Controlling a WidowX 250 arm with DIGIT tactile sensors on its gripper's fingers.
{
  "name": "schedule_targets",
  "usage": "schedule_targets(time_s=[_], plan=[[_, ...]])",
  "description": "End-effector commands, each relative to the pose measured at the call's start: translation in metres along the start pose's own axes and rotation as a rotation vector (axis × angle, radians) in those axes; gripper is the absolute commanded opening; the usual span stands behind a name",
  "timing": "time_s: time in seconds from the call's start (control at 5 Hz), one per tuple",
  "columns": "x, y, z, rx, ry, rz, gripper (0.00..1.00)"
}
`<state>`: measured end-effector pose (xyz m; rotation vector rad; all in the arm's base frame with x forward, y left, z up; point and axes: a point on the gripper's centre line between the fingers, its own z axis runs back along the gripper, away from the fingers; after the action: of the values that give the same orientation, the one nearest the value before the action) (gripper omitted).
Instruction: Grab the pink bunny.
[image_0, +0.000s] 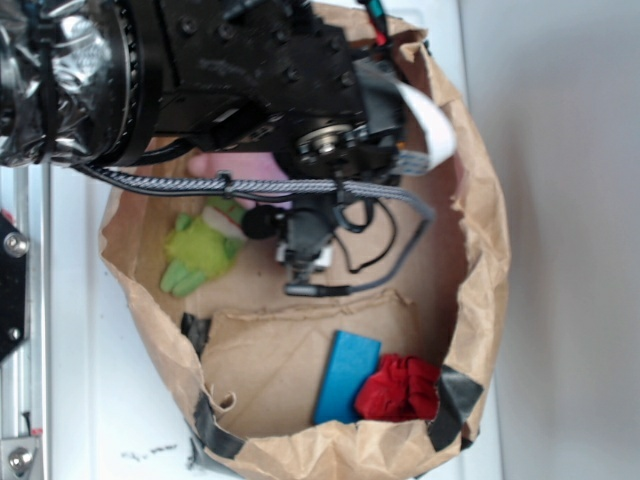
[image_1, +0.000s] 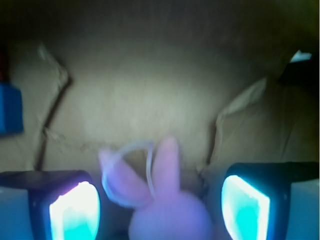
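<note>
While the gripper hangs inside the paper bag, jaws spread wide, pink bunny at 6 o'clock between them, untouched, green frog nearby.

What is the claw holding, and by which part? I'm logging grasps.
Nothing yet. The claw is open, with the pink bunny between its fingers, untouched.

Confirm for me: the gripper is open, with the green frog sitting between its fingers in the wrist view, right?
Not the frog. The wrist view shows the pink bunny between the open gripper's fingers. The frog lies off to the side in the exterior view.
</note>
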<state>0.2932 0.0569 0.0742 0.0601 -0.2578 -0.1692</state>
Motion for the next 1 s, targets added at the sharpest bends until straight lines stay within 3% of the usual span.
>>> schedule_targets(time_s=[0.0,0.2,0.4,0.6,0.8], plan=[[-0.023,-0.007,-0.009,0.093,-0.008,-0.079,1.00],[-0.019,-0.006,-0.013,0.098,0.001,-0.099,1.00],[-0.011,-0.004,-0.015,0.095,0.005,-0.072,0.00],[-0.011,-0.004,-0.015,0.102,-0.023,-0.064,0.00],[-0.023,-0.007,0.001,0.072,-0.032,-0.035,0.00]])
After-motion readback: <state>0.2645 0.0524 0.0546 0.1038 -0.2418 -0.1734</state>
